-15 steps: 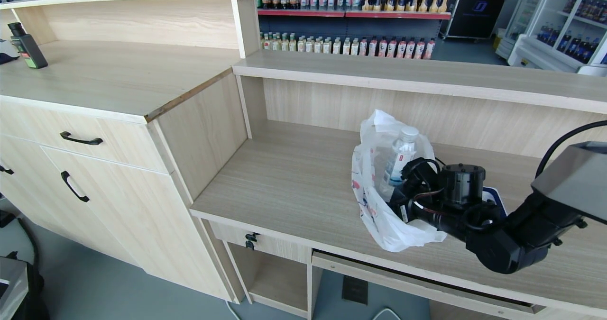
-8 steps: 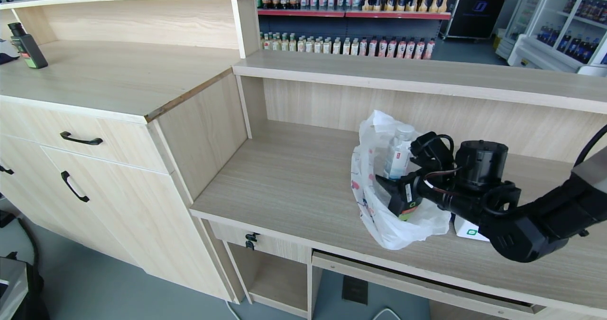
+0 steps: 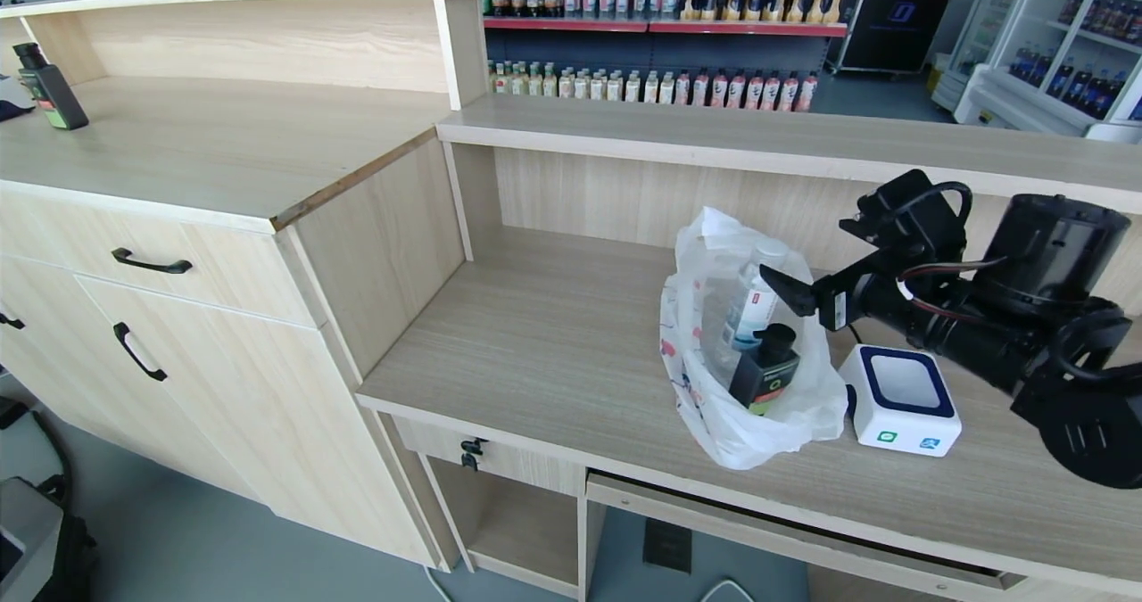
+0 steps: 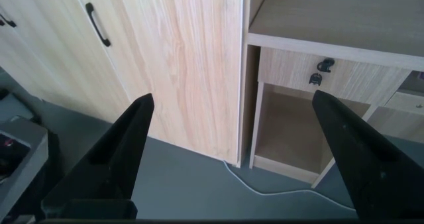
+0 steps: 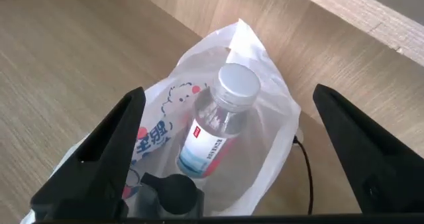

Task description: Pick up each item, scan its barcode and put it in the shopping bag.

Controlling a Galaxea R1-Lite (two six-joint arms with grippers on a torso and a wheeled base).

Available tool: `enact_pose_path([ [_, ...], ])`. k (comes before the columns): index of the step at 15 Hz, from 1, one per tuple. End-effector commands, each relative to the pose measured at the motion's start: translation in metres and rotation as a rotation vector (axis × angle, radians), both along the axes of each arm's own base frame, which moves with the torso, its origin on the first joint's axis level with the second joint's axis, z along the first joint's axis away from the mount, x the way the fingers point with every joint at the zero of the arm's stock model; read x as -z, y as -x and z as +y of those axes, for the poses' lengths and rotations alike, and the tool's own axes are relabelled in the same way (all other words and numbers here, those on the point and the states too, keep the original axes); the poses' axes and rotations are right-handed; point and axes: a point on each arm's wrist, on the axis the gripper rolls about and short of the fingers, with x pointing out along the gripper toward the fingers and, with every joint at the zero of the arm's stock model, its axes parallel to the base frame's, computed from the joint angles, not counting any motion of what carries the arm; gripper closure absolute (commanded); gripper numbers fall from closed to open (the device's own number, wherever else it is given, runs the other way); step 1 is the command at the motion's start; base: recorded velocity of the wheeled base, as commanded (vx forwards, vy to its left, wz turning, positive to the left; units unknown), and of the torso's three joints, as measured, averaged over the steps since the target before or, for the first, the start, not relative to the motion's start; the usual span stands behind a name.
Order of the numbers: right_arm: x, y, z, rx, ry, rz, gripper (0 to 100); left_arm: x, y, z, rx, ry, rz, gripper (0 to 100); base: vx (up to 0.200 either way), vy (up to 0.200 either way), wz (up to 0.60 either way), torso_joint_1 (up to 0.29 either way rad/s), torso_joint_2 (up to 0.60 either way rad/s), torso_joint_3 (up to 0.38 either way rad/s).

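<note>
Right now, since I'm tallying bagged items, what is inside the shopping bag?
Inside the shopping bag are a clear water bottle and a dark black-capped bottle. Its folds hide the bottom, so anything lower cannot be seen.

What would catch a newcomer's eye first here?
The white shopping bag on the lower counter, holding a clear water bottle and a dark black-capped bottle. The right gripper hangs above it with jaws open and empty, and a white scanner box sits beside the bag.

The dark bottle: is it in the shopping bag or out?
In. The dark bottle sits inside the shopping bag beside the water bottle; the open right gripper holds nothing.
</note>
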Motion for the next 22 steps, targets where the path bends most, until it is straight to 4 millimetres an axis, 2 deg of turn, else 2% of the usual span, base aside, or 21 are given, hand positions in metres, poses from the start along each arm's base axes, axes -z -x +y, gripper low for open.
enact_pose_path([
  [1, -0.047, 0.028, -0.022, 0.049, 0.003, -0.099, 0, 0.0, 0.0, 0.0, -0.001, 0.0, 0.0, 0, 0.0, 0.0, -0.6, -0.002, 0.0, 0.002],
  [2, -0.071, 0.032, -0.031, 0.091, -0.005, -0.123, 0, 0.0, 0.0, 0.0, -0.001, 0.0, 0.0, 0, 0.0, 0.0, -0.6, -0.007, 0.01, 0.007],
  [3, -0.083, 0.033, -0.036, 0.114, -0.009, -0.136, 0, 0.0, 0.0, 0.0, -0.001, 0.0, 0.0, 0, 0.0, 0.0, -0.6, 0.012, 0.0, -0.002],
  [4, -0.122, 0.04, -0.053, 0.216, -0.053, -0.162, 0, 0.0, 0.0, 0.0, -0.001, 0.0, 0.0, 0, 0.0, 0.0, -0.6, 0.022, 0.0, 0.002],
  [6, -0.154, 0.057, -0.072, 0.343, -0.104, -0.126, 0, 0.0, 0.0, 0.0, -0.001, 0.0, 0.0, 0, 0.0, 0.0, -0.6, 0.0, 0.0, -0.002],
  [7, -0.156, 0.066, -0.079, 0.409, -0.118, -0.082, 0, 0.0, 0.0, 0.0, -0.001, 0.0, 0.0, 0, 0.0, 0.0, -0.6, -0.007, 0.0, 0.002],
  [9, -0.133, 0.081, -0.092, 0.568, -0.189, 0.023, 0, 0.0, 0.0, 0.0, -0.001, 0.0, 0.0, 0, 0.0, 0.0, -0.6, 0.005, 0.0, 0.0],
  [10, -0.123, 0.089, -0.094, 0.59, -0.22, 0.046, 0, 0.0, 0.0, 0.0, -0.001, 0.0, 0.0, 0, 0.0, 0.0, 0.0, 0.0, 0.0, 0.0],
  [12, -0.094, 0.135, -0.098, 0.659, -0.257, 0.063, 0, 0.0, 0.0, 0.0, -0.001, 0.0, 0.0, 0, 0.0, 0.0, 0.0, 0.0, 0.0, 0.0],
  [13, -0.085, 0.15, -0.099, 0.685, -0.275, 0.064, 0, 0.0, 0.0, 0.0, -0.001, 0.0, 0.0, 0, 0.0, 0.0, 0.0, 0.0, 0.0, 0.0],
  [14, -0.059, 0.183, -0.097, 0.707, -0.293, 0.076, 0, 0.0, 0.0, 0.0, -0.001, 0.0, 0.0, 0, 0.0, 0.0, 0.0, 0.0, 0.0, 0.0],
  [15, -0.034, 0.207, -0.094, 0.71, -0.292, 0.098, 0, 0.0, 0.0, 0.0, -0.001, 0.0, 0.0, 0, 0.0, 0.0, 0.0, 0.0, 0.0, 0.0],
  [16, -0.004, 0.226, -0.091, 0.697, -0.289, 0.14, 0, 0.0, 0.0, 0.0, -0.001, 0.0, 0.0, 0, 0.0, 0.0, 0.0, 0.0, 0.0, 0.0],
  [18, 0.071, 0.264, -0.085, 0.667, -0.279, 0.224, 0, 0.0, 0.0, 0.0, -0.001, 0.0, 0.0, 0, 0.0, 0.0, 0.0, 0.0, 0.0, 0.0],
  [19, 0.093, 0.279, -0.084, 0.675, -0.29, 0.214, 0, 0.0, 0.0, 0.0, -0.001, 0.0, 0.0, 0, 0.0, 0.0, 0.0, 0.0, 0.0, 0.0],
  [21, 0.119, 0.307, -0.082, 0.689, -0.291, 0.247, 0, 0.0, 0.0, 0.0, -0.001, 0.0, 0.0, 0, 0.0, 0.0, 0.0, 0.0, 0.0, 0.0],
  [22, 0.118, 0.311, -0.082, 0.664, -0.303, 0.197, 0, 0.0, 0.0, 0.0, -0.001, 0.0, 0.0, 0, 0.0, 0.0, 0.0, 0.0, 0.0, 0.0],
])
